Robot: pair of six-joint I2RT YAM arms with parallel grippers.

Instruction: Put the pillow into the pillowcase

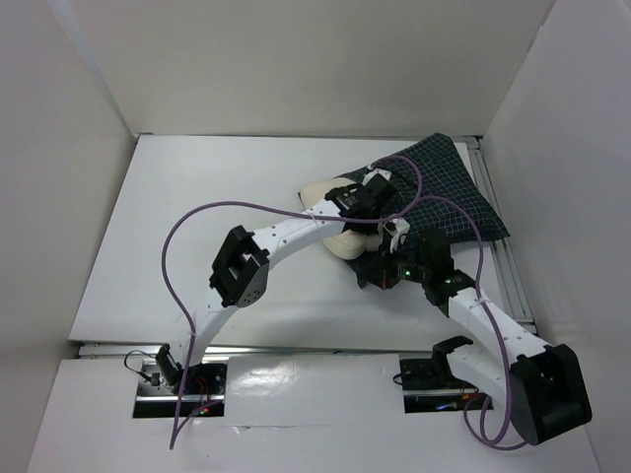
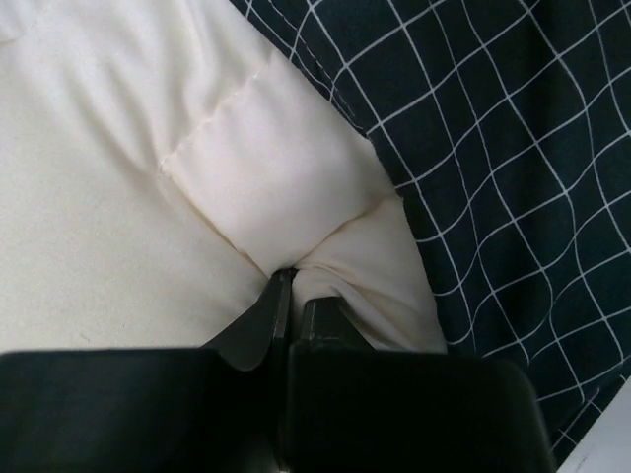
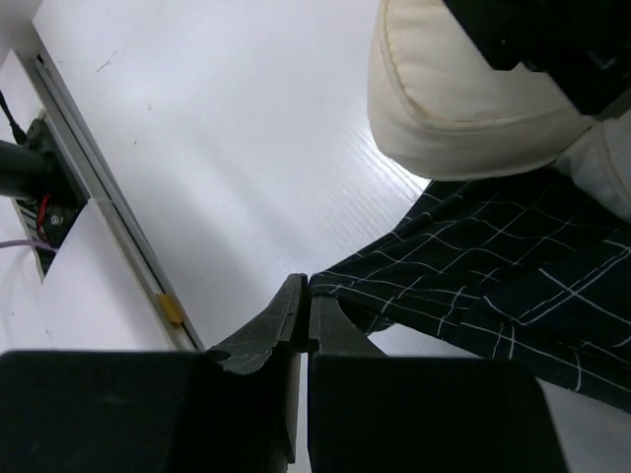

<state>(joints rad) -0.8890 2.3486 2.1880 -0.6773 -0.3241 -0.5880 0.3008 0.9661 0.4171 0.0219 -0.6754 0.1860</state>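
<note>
A robotics lab test cell: a white table (image 1: 246, 197) boxed by plain white panels (image 1: 296, 59) at nine, twelve and three o'clock, an aluminium rail (image 1: 515, 286) at three, and a loose purple cable (image 1: 170, 261).

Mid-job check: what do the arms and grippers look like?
The left arm and right arm have white links and black joints, each with a purple cable. The left gripper and right gripper are black and tapered.

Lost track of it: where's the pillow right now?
In the top view the pillow sits right of table centre, under the left arm, against the pillowcase on its right; the left fingers pinch a fold of it.
</note>
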